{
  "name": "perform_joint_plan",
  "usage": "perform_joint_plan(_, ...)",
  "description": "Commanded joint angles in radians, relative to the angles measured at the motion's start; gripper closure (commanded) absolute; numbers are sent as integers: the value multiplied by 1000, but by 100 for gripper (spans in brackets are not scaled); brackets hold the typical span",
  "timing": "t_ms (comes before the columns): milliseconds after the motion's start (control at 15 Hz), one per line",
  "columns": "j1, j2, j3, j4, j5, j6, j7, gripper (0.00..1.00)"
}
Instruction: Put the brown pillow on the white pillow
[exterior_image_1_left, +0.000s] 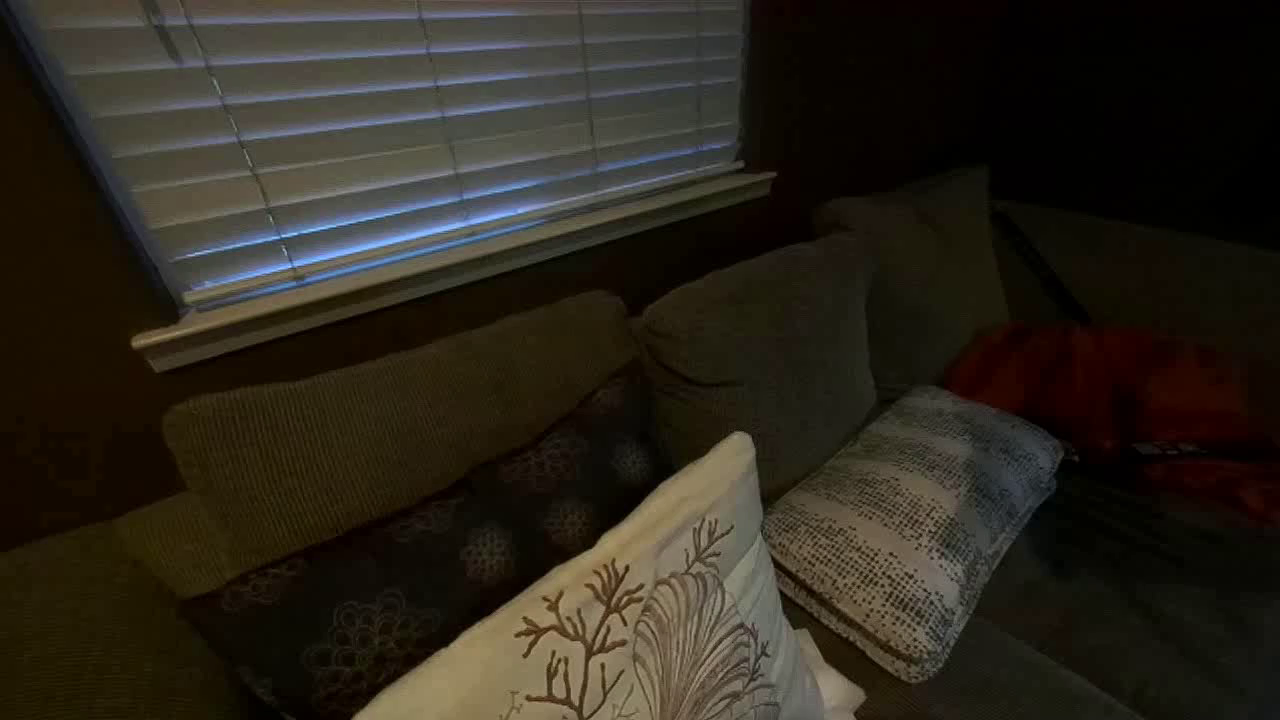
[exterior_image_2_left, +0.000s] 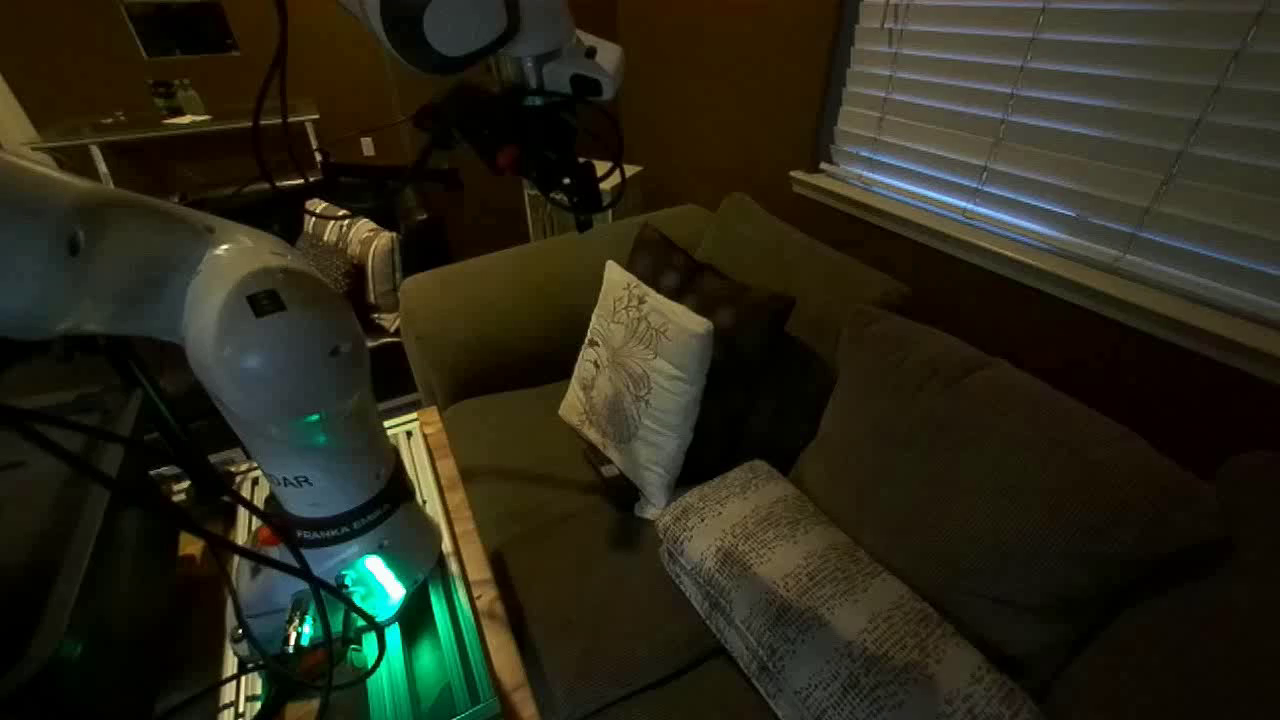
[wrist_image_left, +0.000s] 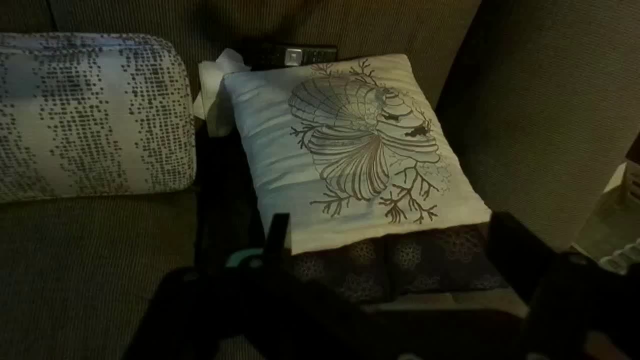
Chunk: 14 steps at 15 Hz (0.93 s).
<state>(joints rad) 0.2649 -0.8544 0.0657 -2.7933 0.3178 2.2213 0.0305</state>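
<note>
Found the fingers (wrist_image_left: 520, 252) of the gripper (wrist_image_left: 390, 220) spread wide, holding nothing, hanging in the air near the couch (exterior_image_2_left: 530, 290), going by an exterior view. Between them, in the wrist view, saw only a strip of the brown pillow (wrist_image_left: 410, 257), propped against a back cushion (exterior_image_1_left: 400, 440) behind the cream pillow (wrist_image_left: 360, 150). Placed the first danger right there: pinching cream cloth, or both layers together, because of so slim an exposed edge. Reckoned next with soft stuffing, apt to slide out of a shallow bite. Expected, in any lift, a snag on the cream pillow in front, perhaps tumbling it onto the white pillow (wrist_image_left: 100, 120), lying just beside on the seat (exterior_image_2_left: 600, 620) (touching or apart, could not tell). Suspected the gloom, with black fingers over dark cloth, of inviting a misjudged depth. Feared, last, an off-centre release onto the white pillow, sending the brown pillow sliding off.
</note>
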Motion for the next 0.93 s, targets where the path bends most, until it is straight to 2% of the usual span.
perform_joint_plan(0,-8,2,7,-10,6,-7,-5,0)
perform_joint_plan(400,-19,31,-2,-17,11,12,0,0)
perform_joint_plan(867,-91,258,-71,138,16,85,-10,0)
